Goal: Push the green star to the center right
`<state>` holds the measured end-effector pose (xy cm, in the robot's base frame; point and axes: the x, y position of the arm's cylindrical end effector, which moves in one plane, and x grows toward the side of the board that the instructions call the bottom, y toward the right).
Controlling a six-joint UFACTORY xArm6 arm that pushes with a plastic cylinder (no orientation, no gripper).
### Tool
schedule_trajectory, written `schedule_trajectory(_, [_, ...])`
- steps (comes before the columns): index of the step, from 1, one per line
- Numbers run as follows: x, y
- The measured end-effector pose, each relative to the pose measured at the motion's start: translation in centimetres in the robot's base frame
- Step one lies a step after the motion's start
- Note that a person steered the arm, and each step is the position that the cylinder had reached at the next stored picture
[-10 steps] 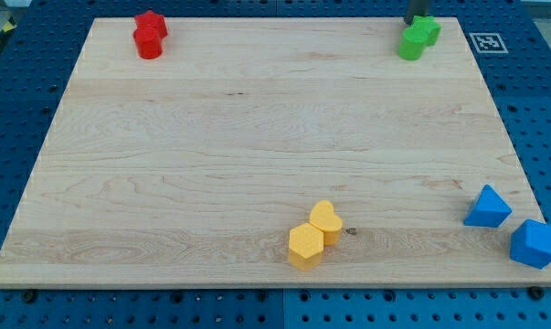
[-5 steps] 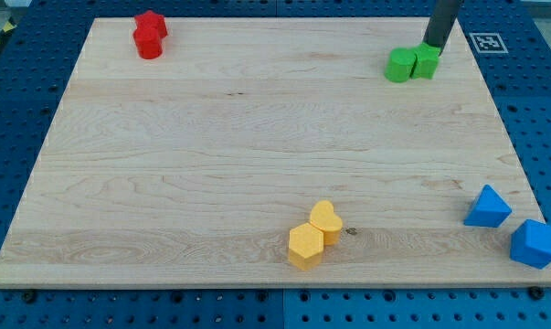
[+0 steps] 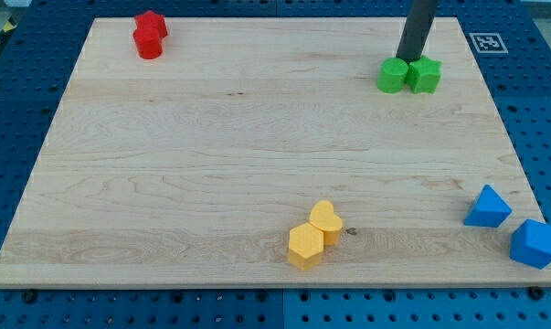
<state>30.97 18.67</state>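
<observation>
While the rod's tip (image 3: 408, 58) sits just behind the two green blocks at approx the counter's (image 3: 211, 164) 1 o'clock corner, the green star (image 3: 425, 75) lies on the view's right of the pair, touching or nearly touching the green cylinder (image 3: 392, 75) at its 9 o'clock. The tip is at the star's 11 o'clock, roughly over the seam between the two, w/ the rod rising to 12.

No jaws on this rig, only a bare rod, so nothing is held.

Risk: a push from that seam could drive both greens together, or spin the star off sideways, since contact would be off-centre. The counter's right edge is near the star, so a slide toward 3 o'clock could tip it off.

Target looks to be toward 5–6 o'clock from the star, so most of the travel remains.

The star looks squat, w/ no clear long axis; which way its points face can't be made out.
</observation>
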Motion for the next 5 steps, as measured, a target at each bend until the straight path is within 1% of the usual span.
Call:
schedule_trajectory(1, [0.4, 0.0])
schedule_trajectory(2, [2.3, 0.7])
schedule_trajectory(3, [4.1, 3.2])
schedule_trajectory(4, [4.2, 5.0])
schedule_trajectory(5, [0.3, 3.2])
